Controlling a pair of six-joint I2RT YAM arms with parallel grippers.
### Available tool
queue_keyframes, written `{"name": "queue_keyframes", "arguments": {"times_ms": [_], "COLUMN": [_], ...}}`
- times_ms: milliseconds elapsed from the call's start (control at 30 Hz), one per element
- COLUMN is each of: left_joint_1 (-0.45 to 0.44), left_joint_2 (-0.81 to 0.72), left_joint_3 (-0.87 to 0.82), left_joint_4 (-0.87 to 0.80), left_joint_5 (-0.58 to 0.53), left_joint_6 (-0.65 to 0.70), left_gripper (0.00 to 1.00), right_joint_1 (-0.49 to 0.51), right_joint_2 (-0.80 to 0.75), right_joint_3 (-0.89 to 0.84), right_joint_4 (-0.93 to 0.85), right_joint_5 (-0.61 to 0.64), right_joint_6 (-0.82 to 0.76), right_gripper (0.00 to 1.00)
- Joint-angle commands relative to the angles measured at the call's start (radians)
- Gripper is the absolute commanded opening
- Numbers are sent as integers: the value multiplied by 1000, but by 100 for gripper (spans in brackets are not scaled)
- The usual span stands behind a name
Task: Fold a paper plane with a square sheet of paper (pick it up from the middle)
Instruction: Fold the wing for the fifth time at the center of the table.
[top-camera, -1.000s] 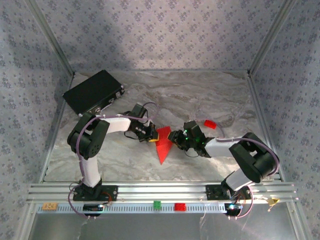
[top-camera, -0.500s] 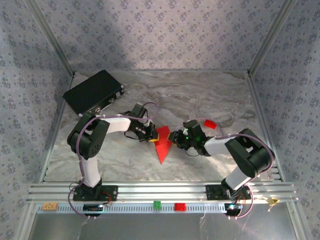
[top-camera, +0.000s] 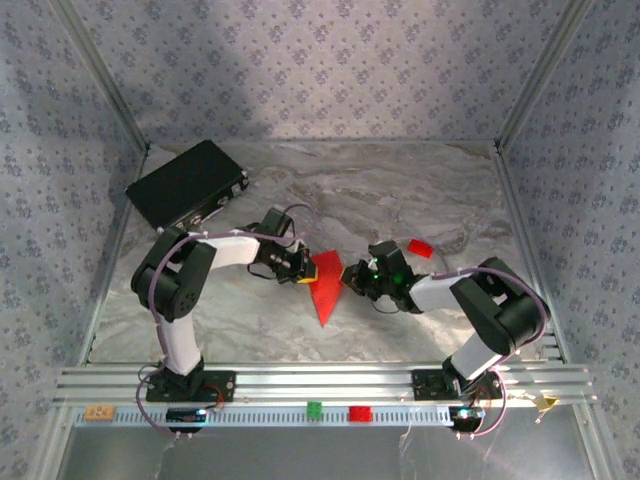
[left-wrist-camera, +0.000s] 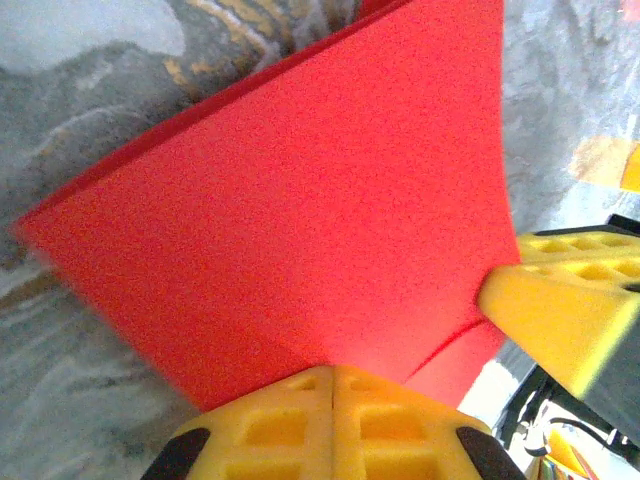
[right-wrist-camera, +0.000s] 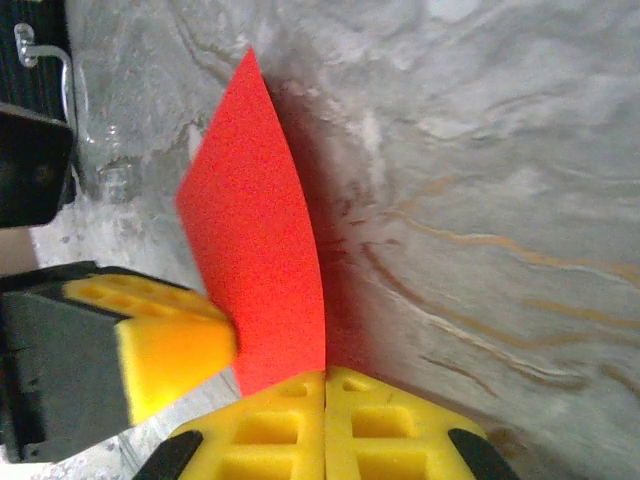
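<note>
Two grips worry me: the left pincer (top-camera: 304, 270) and the right pincer (top-camera: 347, 272) are each clamped shut on the folded square sheet of paper (top-camera: 326, 292), well right of the black box (top-camera: 188, 183), so pulling apart could tear it.

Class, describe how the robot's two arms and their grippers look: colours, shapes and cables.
The left arm and right arm both have white links joined by bulky black joints, with a thin purple cable running along each. The left gripper and right gripper each have two yellow fingers, moulded with square grid pockets and backed in black. A green light glows near the right gripper.
</note>
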Motion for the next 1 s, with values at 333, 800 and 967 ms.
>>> {"name": "queue_keyframes", "arguments": {"times_ms": [333, 800, 967], "left_joint_1": [-36, -51, -50], "left_joint_2": [-28, 51, 75], "left_joint_3": [16, 30, 32], "left_joint_4": [46, 38, 35], "left_joint_5": [30, 31, 29], "left_joint_6": [-37, -34, -29], "left_gripper": [6, 0, 0], "right_joint_1": [73, 77, 63], "right_joint_2": [-190, -180, -155], "right_joint_3": [-112, -97, -85], "right_joint_4": [-72, -46, -13], "right_joint_5": [282, 217, 168], "right_joint_6": [191, 158, 126], "right_gripper": [9, 12, 15]}}
